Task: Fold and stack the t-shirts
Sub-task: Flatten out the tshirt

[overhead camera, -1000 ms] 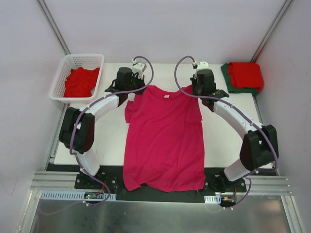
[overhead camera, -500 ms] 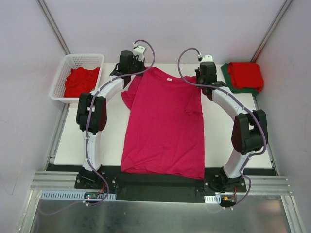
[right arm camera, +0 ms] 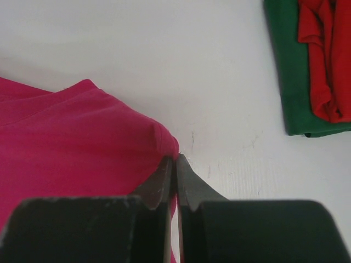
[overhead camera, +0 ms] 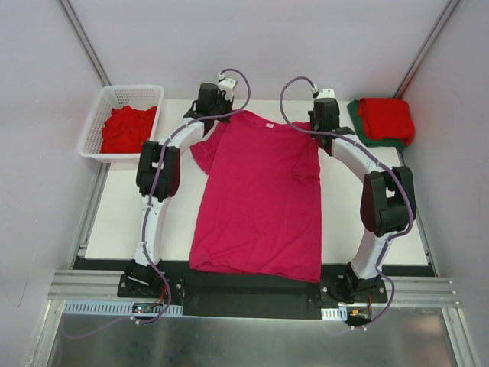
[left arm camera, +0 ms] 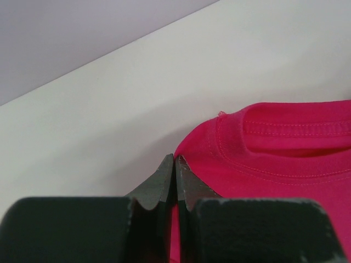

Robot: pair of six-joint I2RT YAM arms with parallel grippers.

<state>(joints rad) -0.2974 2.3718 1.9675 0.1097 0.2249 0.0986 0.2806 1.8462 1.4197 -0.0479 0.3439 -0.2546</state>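
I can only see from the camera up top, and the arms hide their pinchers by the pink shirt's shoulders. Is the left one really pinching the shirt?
Observer: Yes. In the left wrist view the left gripper is shut on the shoulder edge of the magenta-pink t-shirt, just beside the collar.
Operator: And the other pincher?
Observer: In the right wrist view the right gripper is shut on the other shoulder's corner, where the cloth bunches into a small fold.
Operator: Is the table clean there?
Observer: Not quite. The white table has a few faint thin marks right next to that gripper's tips.
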